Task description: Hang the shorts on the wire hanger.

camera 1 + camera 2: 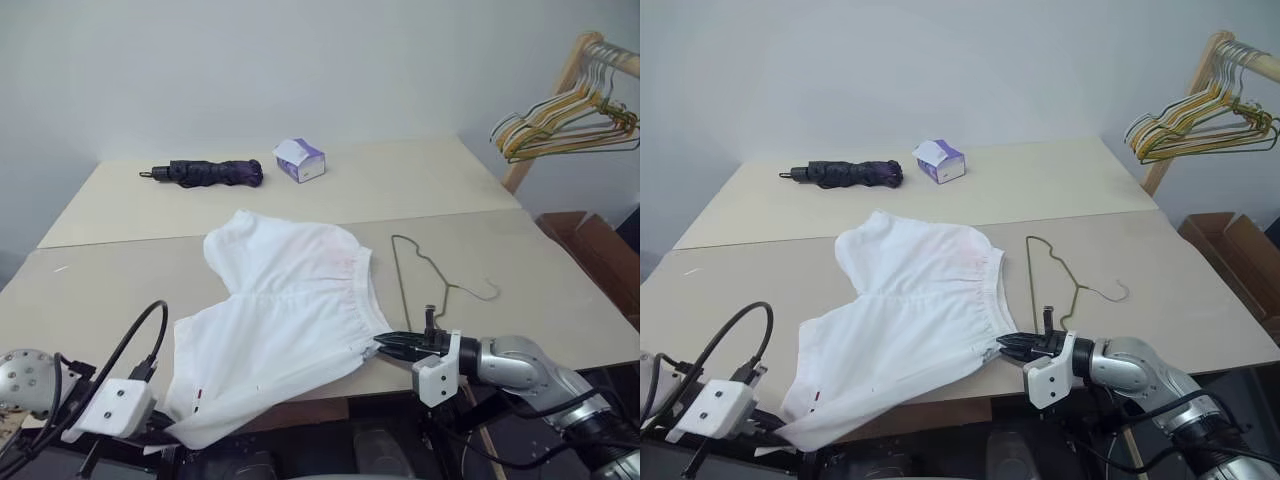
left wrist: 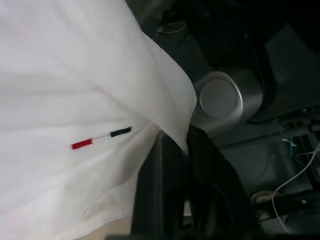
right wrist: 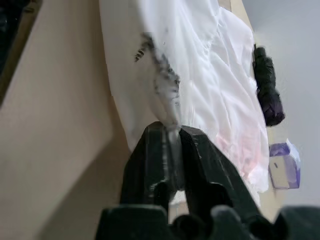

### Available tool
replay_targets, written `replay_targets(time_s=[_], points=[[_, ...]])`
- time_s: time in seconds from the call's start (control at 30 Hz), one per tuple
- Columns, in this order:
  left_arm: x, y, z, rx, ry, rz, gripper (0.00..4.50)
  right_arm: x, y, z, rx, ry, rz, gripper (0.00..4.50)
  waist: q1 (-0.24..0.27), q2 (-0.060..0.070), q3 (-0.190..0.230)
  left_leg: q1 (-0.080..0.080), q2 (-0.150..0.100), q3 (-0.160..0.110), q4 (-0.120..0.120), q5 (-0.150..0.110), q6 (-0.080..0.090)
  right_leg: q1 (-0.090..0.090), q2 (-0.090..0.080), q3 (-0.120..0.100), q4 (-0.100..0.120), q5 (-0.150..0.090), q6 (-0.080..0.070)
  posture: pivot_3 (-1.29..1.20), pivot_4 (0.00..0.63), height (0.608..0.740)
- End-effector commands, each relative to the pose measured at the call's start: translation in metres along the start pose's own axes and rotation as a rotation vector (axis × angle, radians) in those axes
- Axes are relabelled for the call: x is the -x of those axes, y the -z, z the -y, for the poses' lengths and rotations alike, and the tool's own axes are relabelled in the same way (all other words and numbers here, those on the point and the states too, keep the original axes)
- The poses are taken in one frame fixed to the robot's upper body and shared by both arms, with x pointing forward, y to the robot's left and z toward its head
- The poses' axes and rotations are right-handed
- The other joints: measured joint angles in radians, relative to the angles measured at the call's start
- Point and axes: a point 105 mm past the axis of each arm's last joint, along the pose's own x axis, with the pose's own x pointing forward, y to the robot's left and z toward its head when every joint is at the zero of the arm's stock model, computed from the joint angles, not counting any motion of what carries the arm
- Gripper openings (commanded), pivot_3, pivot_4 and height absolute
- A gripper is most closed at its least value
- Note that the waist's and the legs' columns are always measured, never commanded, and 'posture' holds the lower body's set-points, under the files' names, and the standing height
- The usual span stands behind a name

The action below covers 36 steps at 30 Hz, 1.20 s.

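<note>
The white shorts (image 1: 285, 310) lie spread on the table (image 1: 90, 290), and one leg hangs over the front edge at the left. In the left wrist view a small red, white and black mark (image 2: 101, 138) sits near the hem, and my left gripper (image 2: 186, 145) is shut on the hem's corner at the table edge. My right gripper (image 1: 383, 343) pinches the waistband's near corner; the right wrist view shows cloth in the thin gap at that gripper (image 3: 171, 131). The wire hanger (image 1: 399, 285) lies flat on the table just right of the waistband, apart from both grippers.
A folded dark umbrella (image 1: 205, 172) and a white-and-purple tissue box (image 1: 299, 159) lie on the far half of the table. A bunch of coloured hangers (image 1: 565, 120) hangs on a wooden rack at the far right, above a cardboard box (image 1: 590, 250).
</note>
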Motion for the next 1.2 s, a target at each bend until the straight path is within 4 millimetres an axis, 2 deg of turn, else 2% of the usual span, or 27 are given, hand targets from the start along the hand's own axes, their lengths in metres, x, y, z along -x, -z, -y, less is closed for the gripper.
replay_targets(time_s=[0.03,0.17,0.27,0.33,0.47,0.57,0.63,0.73,0.8,0.93,1.07,1.2], points=[[0.011,0.008,-0.003,-0.024,-0.024,-0.031,1.65,0.008,-0.009,0.013,-0.001,0.016,0.017,1.90,0.014,0.000,0.000,0.000,0.000,0.000,0.000,0.000,0.000,0.000,0.000,0.000,0.000,0.000,0.000,-0.18,0.000,0.740],[0.030,0.013,-0.018,0.011,-0.084,0.013,2.94,0.020,-0.015,0.002,-0.051,-0.089,0.007,3.28,0.037,0.000,0.000,-0.003,0.000,0.000,0.001,-0.003,-0.006,-0.001,0.000,-0.001,0.000,0.000,-0.001,-0.18,0.000,0.740],[0.050,0.007,-0.046,0.004,-0.204,0.060,3.90,0.033,-0.015,0.007,-0.169,-0.120,-0.032,4.34,0.053,0.000,0.000,-0.006,0.000,0.000,0.002,-0.004,-0.006,-0.002,0.000,-0.001,-0.001,0.000,-0.001,-0.18,0.000,0.740],[0.062,-0.004,-0.062,0.000,-0.254,0.107,4.48,0.043,-0.011,0.010,-0.271,-0.136,-0.069,4.50,0.064,0.000,0.000,-0.007,0.000,0.000,0.002,-0.004,-0.006,-0.002,0.000,-0.001,-0.001,0.000,0.000,-0.19,0.000,0.740],[0.076,-0.053,-0.102,0.025,-0.356,0.323,4.48,0.066,0.004,0.029,-0.514,-0.044,-0.134,4.50,0.070,-0.001,0.000,-0.008,0.000,0.001,0.003,-0.004,-0.006,-0.002,0.000,-0.001,-0.002,0.000,0.000,-0.21,0.000,0.740],[0.075,-0.090,-0.123,0.027,-0.405,0.452,4.48,0.077,0.017,0.041,-0.654,0.074,-0.192,4.50,0.070,-0.002,0.000,-0.008,0.000,0.001,0.003,-0.003,-0.005,-0.002,0.000,-0.003,-0.002,0.001,0.001,-0.22,0.000,0.740],[0.074,-0.103,-0.131,0.044,-0.428,0.501,4.48,0.080,0.022,0.044,-0.695,0.112,-0.243,4.50,0.063,-0.001,0.000,-0.008,0.001,0.001,0.003,0.001,0.001,-0.002,0.000,-0.003,-0.002,0.004,0.008,-0.23,0.000,0.740],[0.065,-0.129,-0.142,0.063,-0.451,0.606,4.48,0.083,0.043,0.039,-0.830,0.177,-0.444,4.50,0.054,-0.001,0.000,-0.008,0.002,0.002,0.003,0.001,0.001,-0.003,0.000,-0.003,-0.002,0.004,0.008,-0.25,0.000,0.740],[0.059,-0.137,-0.144,0.070,-0.465,0.641,4.48,0.085,0.051,0.036,-0.931,0.218,-0.556,4.50,0.046,-0.001,0.000,-0.009,0.001,0.002,0.004,0.001,0.001,-0.003,0.000,-0.003,-0.002,0.004,0.008,-0.26,0.000,0.740],[0.052,-0.139,-0.140,0.077,-0.459,0.640,4.48,0.077,0.044,0.035,-1.099,0.261,-0.600,4.50,0.035,-0.002,0.000,-0.012,0.002,0.002,0.006,0.001,0.001,-0.005,0.001,-0.003,-0.002,0.003,0.008,-0.27,0.000,0.740],[0.052,-0.140,-0.139,0.075,-0.457,0.637,4.48,0.066,0.048,0.015,-1.164,0.224,-0.749,4.50,0.037,-0.002,0.000,-0.014,0.002,0.002,0.007,0.001,0.001,-0.007,0.001,-0.003,-0.002,0.000,0.002,-0.26,0.000,0.740],[0.050,-0.140,-0.138,0.065,-0.456,0.636,4.48,0.065,0.062,0.003,-1.227,0.261,-0.901,4.50,0.039,-0.003,0.000,-0.016,0.001,0.002,0.008,0.000,0.001,-0.010,0.001,-0.003,-0.003,0.001,0.002,-0.25,0.000,0.740]])
